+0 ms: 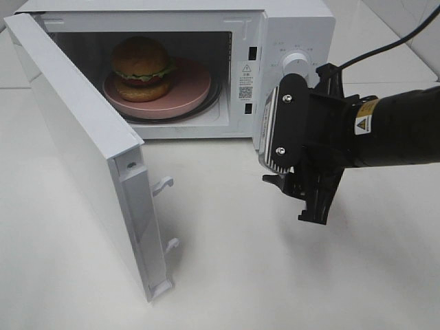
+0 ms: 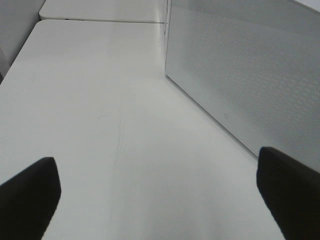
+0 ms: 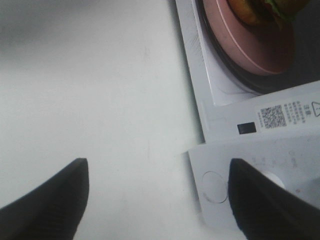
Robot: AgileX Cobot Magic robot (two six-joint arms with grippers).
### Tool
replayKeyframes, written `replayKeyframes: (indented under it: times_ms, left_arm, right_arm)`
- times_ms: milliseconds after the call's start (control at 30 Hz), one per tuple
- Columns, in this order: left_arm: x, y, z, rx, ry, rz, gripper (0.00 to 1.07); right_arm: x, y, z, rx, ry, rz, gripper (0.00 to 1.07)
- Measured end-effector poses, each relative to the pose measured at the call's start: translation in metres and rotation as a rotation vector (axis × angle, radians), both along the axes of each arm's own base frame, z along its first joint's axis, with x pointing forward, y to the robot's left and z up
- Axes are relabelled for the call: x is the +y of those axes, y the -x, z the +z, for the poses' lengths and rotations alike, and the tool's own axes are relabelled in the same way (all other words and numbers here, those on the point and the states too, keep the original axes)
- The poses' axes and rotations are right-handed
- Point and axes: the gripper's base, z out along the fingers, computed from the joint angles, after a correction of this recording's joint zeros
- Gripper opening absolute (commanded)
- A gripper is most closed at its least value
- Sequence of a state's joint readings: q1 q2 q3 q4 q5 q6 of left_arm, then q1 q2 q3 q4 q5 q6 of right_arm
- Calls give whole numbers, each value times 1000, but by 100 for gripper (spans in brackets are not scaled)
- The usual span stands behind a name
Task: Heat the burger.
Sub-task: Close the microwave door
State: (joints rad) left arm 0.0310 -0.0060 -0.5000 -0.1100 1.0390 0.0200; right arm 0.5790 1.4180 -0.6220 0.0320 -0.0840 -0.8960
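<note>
From my high camera, the burger (image 1: 141, 69) sits upright on the pink plate (image 1: 191, 89) inside the open microwave (image 1: 302, 27), toward the plate's left side. It has a glossy golden-brown bun on top, a frill of green lettuce and a dark patty in the middle, and another bun underneath.

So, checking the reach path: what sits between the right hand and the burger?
Exterior high view: between right hand and burger, the microwave's front frame and pink plate's rim; door stands open.
</note>
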Motion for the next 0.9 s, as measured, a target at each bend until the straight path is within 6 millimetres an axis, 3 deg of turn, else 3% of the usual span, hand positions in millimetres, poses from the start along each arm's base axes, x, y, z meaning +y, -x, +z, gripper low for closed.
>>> replayKeyframes:
  times_ms: [433, 900]
  left_arm:
    - [0, 0, 0, 0, 0, 0, 100]
    - [0, 0, 0, 0, 0, 0, 100]
  right_arm:
    - [-20, 32, 9, 267, -190, -295, 75]
    - [-39, 63, 25, 480, -271, -540, 75]
